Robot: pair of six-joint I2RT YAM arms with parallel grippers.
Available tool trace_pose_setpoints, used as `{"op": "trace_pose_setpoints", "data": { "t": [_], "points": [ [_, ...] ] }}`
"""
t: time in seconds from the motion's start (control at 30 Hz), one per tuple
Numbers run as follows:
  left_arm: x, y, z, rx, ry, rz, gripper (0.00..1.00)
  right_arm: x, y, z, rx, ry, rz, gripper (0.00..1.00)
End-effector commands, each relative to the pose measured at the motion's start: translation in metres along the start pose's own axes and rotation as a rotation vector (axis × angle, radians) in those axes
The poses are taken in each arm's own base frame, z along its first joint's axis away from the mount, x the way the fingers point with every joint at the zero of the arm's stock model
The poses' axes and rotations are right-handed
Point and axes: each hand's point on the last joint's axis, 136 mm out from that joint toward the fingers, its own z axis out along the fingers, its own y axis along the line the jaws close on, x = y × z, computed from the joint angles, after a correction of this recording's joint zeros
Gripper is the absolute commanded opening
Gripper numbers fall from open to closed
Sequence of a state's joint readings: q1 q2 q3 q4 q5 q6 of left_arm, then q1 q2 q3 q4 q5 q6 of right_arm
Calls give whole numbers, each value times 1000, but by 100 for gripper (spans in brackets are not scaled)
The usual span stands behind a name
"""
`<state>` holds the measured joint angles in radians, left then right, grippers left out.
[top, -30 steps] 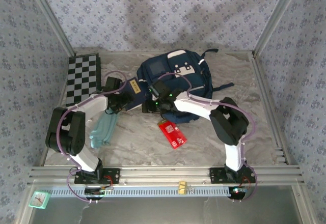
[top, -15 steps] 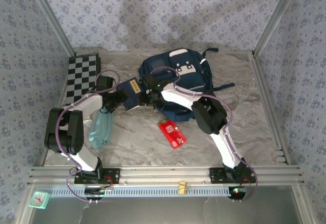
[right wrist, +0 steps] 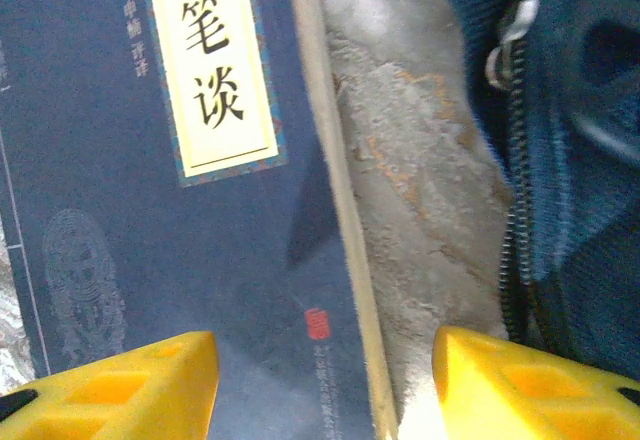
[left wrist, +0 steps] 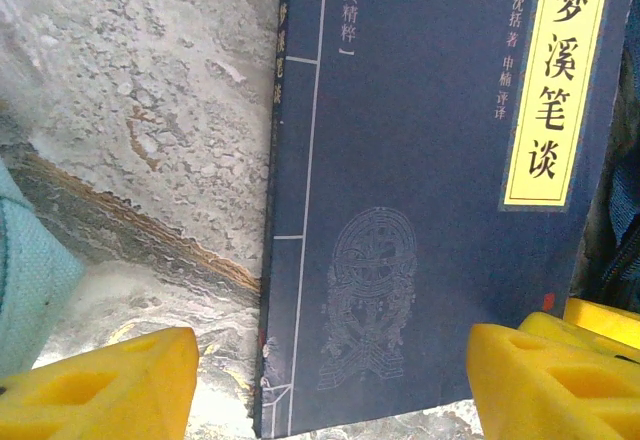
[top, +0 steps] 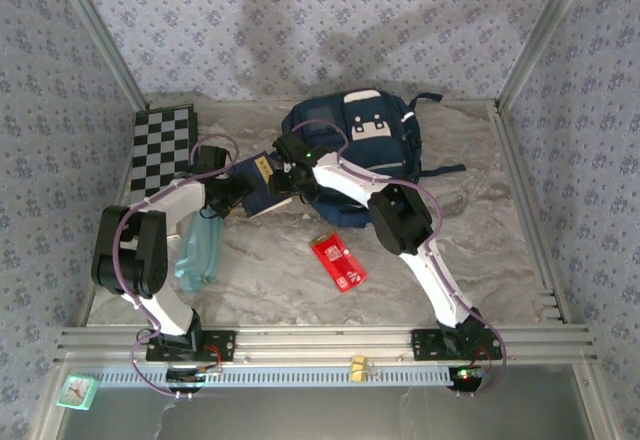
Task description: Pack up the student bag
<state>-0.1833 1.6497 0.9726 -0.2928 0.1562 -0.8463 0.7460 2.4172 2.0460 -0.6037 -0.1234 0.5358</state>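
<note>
The student bag [top: 372,142] lies at the back middle of the table, navy with a white patch; its zipper edge [right wrist: 515,190] fills the right side of the right wrist view. A navy book with a yellow title label [top: 262,174] lies flat just left of it. My left gripper [top: 237,198] hangs open over the book's spine end [left wrist: 330,390], one yellow finger [left wrist: 100,380] above bare table, the other [left wrist: 550,380] by the book's corner. From the bag side my right gripper [top: 284,182] is open too, straddling the book's page edge [right wrist: 325,390].
A teal cloth item [top: 200,250] lies near the left arm and shows at the edge of the left wrist view [left wrist: 25,280]. A red packet [top: 338,262] sits in the table's middle. A checkerboard [top: 163,150] lies at the back left. Metal posts frame the table.
My right gripper has moved back and down by the book's edge. The bag has shifted a little back and right. The left gripper has barely moved.
</note>
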Motion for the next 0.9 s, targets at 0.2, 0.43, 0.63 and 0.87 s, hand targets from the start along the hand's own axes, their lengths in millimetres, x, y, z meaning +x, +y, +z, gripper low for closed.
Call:
{"op": "trace_pose_setpoints", "data": {
  "t": [0.2, 0.43, 0.63, 0.87],
  "points": [
    [-17, 9, -5, -29, -25, 15, 68, 28, 39, -14, -80, 85, -68, 56],
    [-21, 12, -3, -44, -14, 24, 68, 19, 26, -22, -83, 67, 9, 54],
    [-23, 7, 2, -29, -4, 33, 70, 12, 11, -9, -77, 81, 14, 55],
    [-18, 0, 14, 6, 46, 51, 69, 12, 14, 5, -122, 103, 52, 51]
  ]
}}
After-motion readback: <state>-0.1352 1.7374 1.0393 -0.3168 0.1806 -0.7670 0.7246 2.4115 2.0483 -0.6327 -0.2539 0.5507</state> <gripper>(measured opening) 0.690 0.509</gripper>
